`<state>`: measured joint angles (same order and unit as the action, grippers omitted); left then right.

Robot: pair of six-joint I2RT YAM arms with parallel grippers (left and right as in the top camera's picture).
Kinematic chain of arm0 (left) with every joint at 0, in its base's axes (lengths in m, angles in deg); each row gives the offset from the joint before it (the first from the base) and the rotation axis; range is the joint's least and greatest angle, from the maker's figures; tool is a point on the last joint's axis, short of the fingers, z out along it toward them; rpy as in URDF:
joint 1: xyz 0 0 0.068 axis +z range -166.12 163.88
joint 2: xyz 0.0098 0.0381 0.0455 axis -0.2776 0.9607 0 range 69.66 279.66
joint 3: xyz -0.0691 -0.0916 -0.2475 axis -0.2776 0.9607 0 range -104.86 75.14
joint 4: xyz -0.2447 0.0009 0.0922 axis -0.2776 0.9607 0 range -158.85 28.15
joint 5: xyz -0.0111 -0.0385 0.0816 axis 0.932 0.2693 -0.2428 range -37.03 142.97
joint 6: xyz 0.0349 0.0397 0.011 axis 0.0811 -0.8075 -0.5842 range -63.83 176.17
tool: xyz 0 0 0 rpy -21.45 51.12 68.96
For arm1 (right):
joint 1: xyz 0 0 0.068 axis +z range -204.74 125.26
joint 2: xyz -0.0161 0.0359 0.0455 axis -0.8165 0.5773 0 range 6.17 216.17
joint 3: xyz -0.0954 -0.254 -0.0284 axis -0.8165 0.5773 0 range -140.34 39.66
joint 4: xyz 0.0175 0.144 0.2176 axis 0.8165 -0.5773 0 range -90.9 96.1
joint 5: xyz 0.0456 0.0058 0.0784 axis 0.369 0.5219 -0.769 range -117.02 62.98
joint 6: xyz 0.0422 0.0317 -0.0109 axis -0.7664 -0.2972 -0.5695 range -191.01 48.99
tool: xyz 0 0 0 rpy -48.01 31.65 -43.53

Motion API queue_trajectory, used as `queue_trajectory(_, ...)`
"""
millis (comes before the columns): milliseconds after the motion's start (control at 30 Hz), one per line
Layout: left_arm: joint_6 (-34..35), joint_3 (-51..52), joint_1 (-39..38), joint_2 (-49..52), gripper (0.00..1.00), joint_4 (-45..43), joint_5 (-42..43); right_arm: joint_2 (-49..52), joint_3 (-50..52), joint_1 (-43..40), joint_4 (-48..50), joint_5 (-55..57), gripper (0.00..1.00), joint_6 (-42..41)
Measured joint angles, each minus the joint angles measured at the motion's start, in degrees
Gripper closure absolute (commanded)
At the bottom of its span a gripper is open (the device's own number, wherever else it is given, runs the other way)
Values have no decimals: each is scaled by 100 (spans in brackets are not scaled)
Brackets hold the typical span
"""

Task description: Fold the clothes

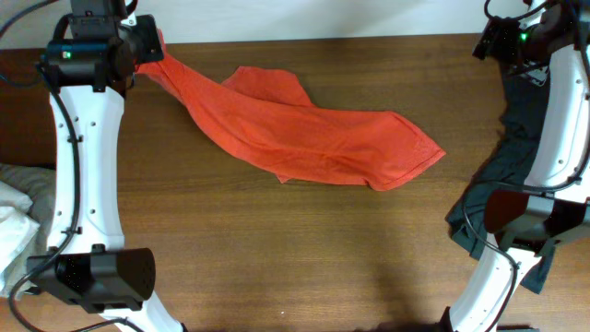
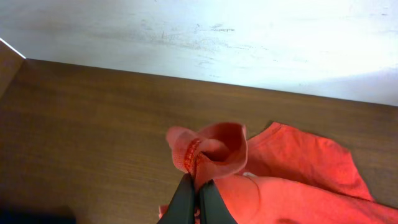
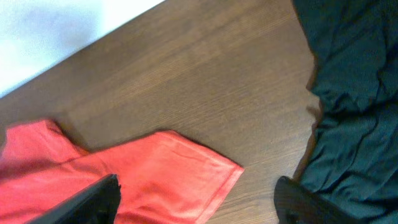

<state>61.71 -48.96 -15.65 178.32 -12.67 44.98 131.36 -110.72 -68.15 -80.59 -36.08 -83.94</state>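
Left end effector point(image 2: 198, 198) clamped on bunched stitched edge of red-orange T-shirt point(image 1: 313, 134); shirt rumpled, stretched diagonally across tabletop point(image 1: 277, 249) centre. Right end effector point(image 3: 196, 186) wide apart, empty; dark garment point(image 3: 354, 93) far right.

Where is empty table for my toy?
The wide bare table in front of the red shirt is free, and the gap between it and the dark clothes. It is crowded by those clothes and by the white cloth.

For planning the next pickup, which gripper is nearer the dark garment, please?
Right. The right gripper is beside the dark garment; the left gripper holds the red shirt across the table.
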Motion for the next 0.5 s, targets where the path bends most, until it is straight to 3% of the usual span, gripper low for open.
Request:
queue_trajectory(33, 0, 0, 0, -2, 99, -2, 0, -15, -2, 155, -260, -42, 19, 177)
queue_trajectory(100, 0, 0, 0, 0, 99, -2, 0, -20, 55, 656, -457, -122, 22, 367)
queue_trajectory(200, 0, 0, 0, -2, 99, 0, 0, -44, 852, 1698, 35, -116, 18, 407)
queue_trajectory(500, 0, 0, -24, 0, 99, -68, 223, -31, 1038, 1392, -332, 83, 20, 575)
